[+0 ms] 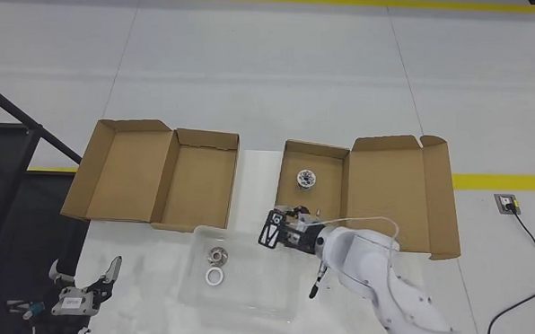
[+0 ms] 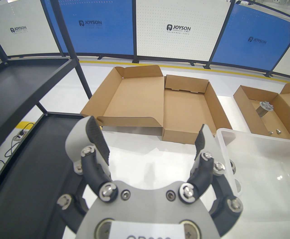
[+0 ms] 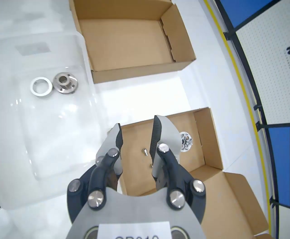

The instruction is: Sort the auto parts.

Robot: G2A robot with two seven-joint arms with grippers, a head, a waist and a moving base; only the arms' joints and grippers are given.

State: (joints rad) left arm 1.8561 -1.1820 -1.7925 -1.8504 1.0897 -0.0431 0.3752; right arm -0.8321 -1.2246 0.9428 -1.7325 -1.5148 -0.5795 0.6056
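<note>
The right arm (image 1: pixel 371 270) reaches across the tabletop (image 1: pixel 257 189), and the right tool (image 3: pixel 138 138) hangs with its fingers spread and nothing between them, above the right box's (image 3: pixel 210 144) wall nearest the bin (image 3: pixel 56 140). The left tool (image 2: pixel 147 129) is raised over the tabletop's left corner, near the left box (image 2: pixel 181 108), also spread wide and bare. The right wrist view shows a ring (image 3: pixel 40 87) just beside a flange (image 3: pixel 65 82) in the bin, and two bolts (image 3: pixel 144 151) and a disc (image 3: pixel 186 141) in the right box.
</note>
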